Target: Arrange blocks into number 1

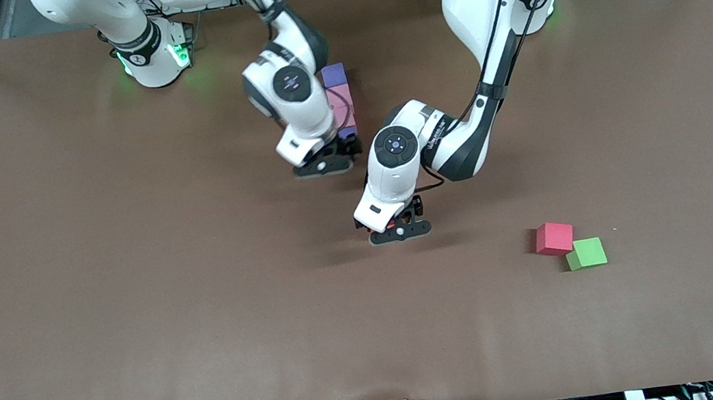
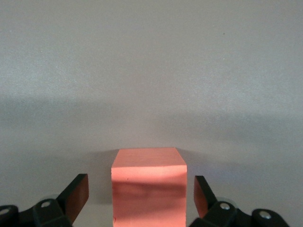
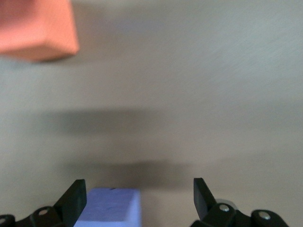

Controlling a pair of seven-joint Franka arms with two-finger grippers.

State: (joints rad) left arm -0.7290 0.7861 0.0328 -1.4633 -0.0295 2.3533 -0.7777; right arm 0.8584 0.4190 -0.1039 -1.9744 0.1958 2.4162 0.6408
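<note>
The brown tabletop [image 1: 100,295] carries a short line of small matte foam cubes near its middle, running from the robots' bases toward the front camera. The top purple foam cube [image 1: 333,74] lies farthest from the camera. A light pink foam cube [image 1: 341,100] touches it on the camera side, and a second light pink foam cube [image 1: 346,118] follows, partly hidden by the right arm. A second purple foam cube [image 3: 110,205] closes the line nearest the camera.

The right end effector [image 3: 137,201] hangs low over that last purple cube. Its fingers [image 3: 75,198] stand apart; the cube sits on the tabletop below them, clear of both.

The left end effector [image 2: 141,198] is nearer the camera than the line of cubes, above the tabletop. Its fingers [image 2: 78,194] are spread above the orange-red foam cube [image 2: 148,189], with a visible gap on both sides. That cube rests on the tabletop, apart from the line and closer to the camera.

Well apart from the line, toward the left arm's end of the tabletop and nearer the camera, a crimson foam cube [image 1: 554,238] and a green foam cube [image 1: 585,253] sit corner to corner.
</note>
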